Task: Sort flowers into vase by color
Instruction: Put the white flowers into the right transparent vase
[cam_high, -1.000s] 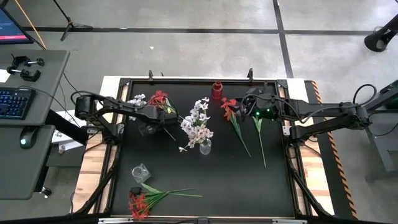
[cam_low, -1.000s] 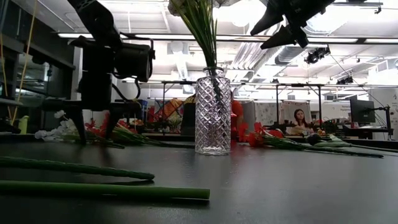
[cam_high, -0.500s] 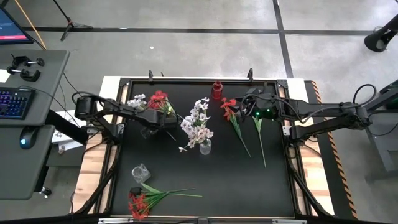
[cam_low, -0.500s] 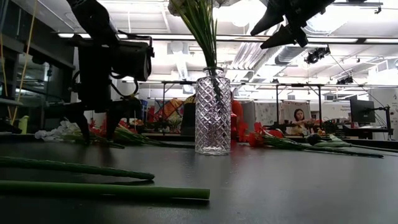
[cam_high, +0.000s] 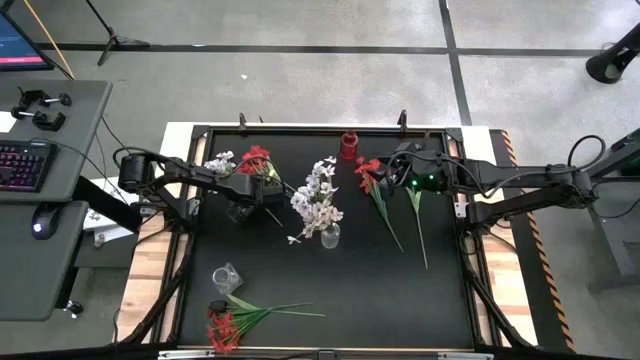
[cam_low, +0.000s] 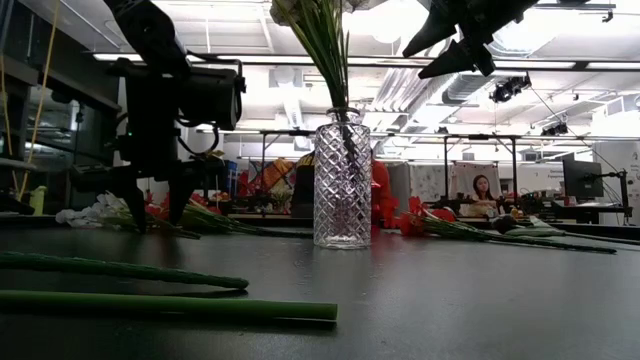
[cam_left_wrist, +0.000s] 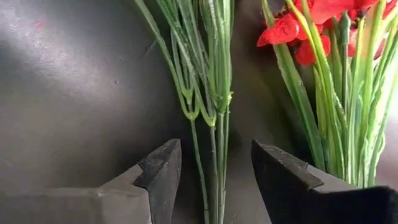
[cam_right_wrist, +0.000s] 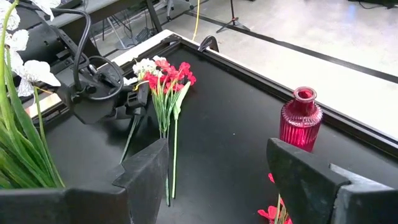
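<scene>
Both arms dark/black, slim tube links w/ chunky joints. Left arm (cam_high: 190, 172): black cable looped at its wrist housing, small yellow-green light nr the clear vase (cam_high: 329, 237) side. Right arm (cam_high: 520, 185): green LEDs on wrist block, cables along the links. Left gripper (cam_left_wrist: 211, 180) & right gripper (cam_right_wrist: 217, 180): matte black wedge fingers, angular tips.

Even overhead light; ceiling lamps (cam_low: 400, 20) glare in low view; foreground stems (cam_low: 165, 305) soft.
</scene>
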